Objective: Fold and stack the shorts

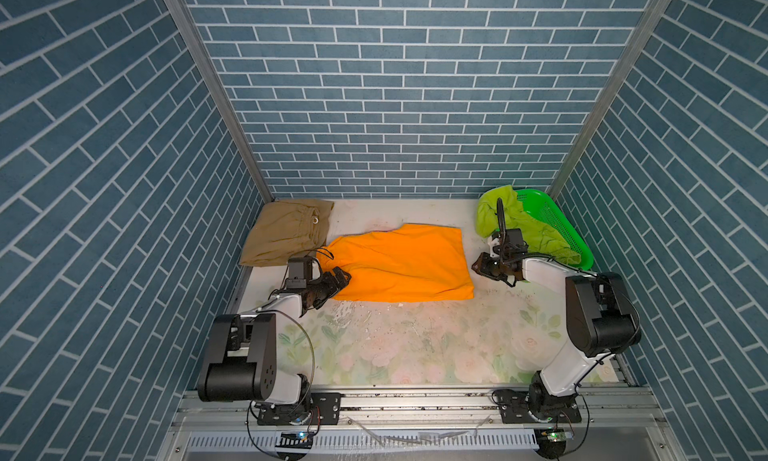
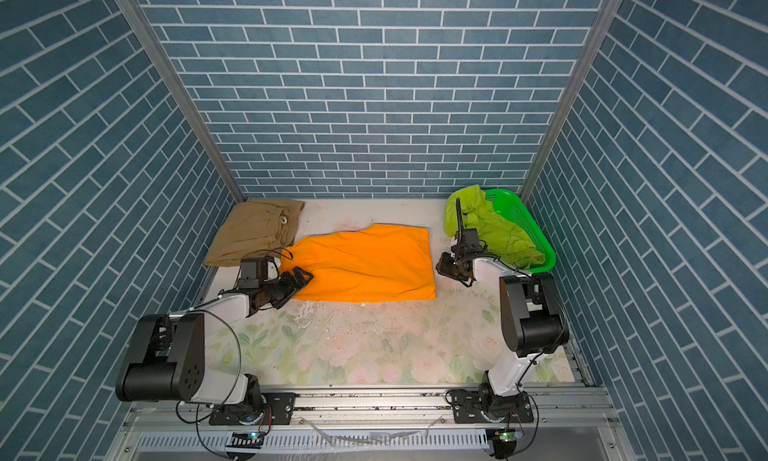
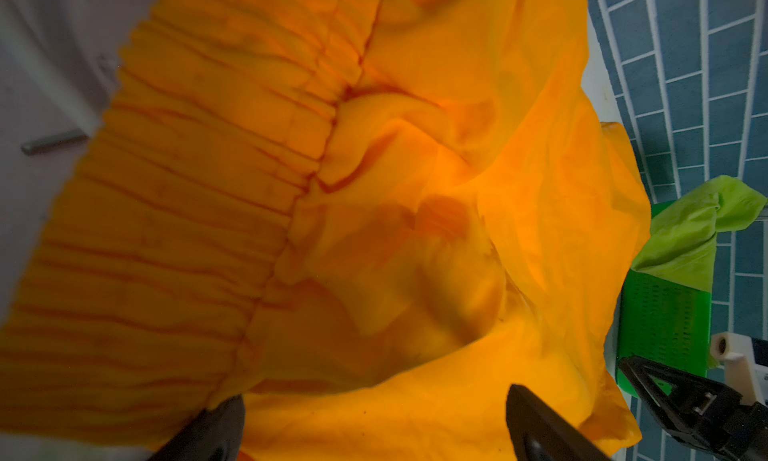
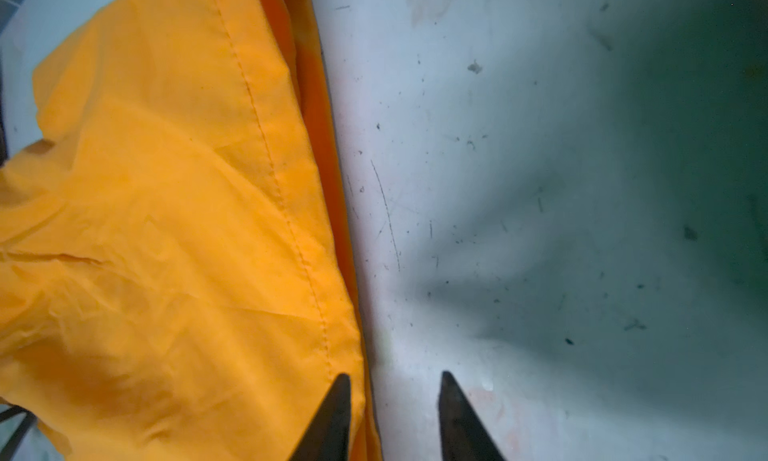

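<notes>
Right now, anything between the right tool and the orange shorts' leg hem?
Nothing visible. The right tool sits open at the hem of the orange shorts, with only bare table beside it. The green basket and lime shorts lie on the tool's other side, off the path.

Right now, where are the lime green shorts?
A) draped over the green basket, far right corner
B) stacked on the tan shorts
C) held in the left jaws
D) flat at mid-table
A: the lime green shorts hang over the green basket in the far right corner; only the orange shorts lie mid-table.
</notes>
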